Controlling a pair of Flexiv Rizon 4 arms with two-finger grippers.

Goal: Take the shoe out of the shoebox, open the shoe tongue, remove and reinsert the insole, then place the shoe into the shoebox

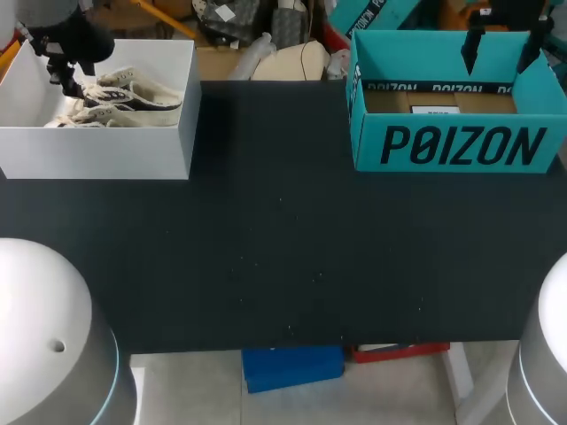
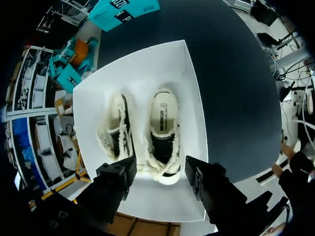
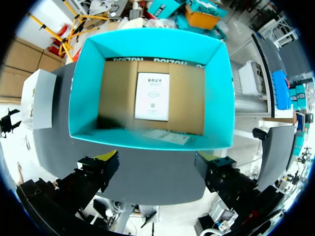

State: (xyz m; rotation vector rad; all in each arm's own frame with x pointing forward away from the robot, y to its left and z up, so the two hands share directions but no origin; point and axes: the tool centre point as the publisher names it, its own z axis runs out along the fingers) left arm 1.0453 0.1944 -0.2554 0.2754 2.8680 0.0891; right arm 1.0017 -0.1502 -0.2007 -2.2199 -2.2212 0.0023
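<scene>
Left gripper (image 2: 157, 172) hangs open over the white box (image 2: 189, 83), straddling one cream sneaker (image 2: 162, 130), its twin (image 2: 118, 128) beside it; we see no contact. Right gripper (image 3: 157, 161) open above the teal shoebox (image 3: 81, 93). We judge nothing done yet: extraction, tongue, insole, boxing remain.

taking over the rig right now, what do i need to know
Left claw: open, holding nothing, above the white box.
Right claw: open, holding nothing, above the teal box.
Upright shoe and shoe on its side lie together in the white box. The teal box holds only a sheet of paper.
Done: nothing yet; no shoe is out.
Left: lift a shoe out, open the tongue, pull and refit the insole, then box the shoe.
</scene>
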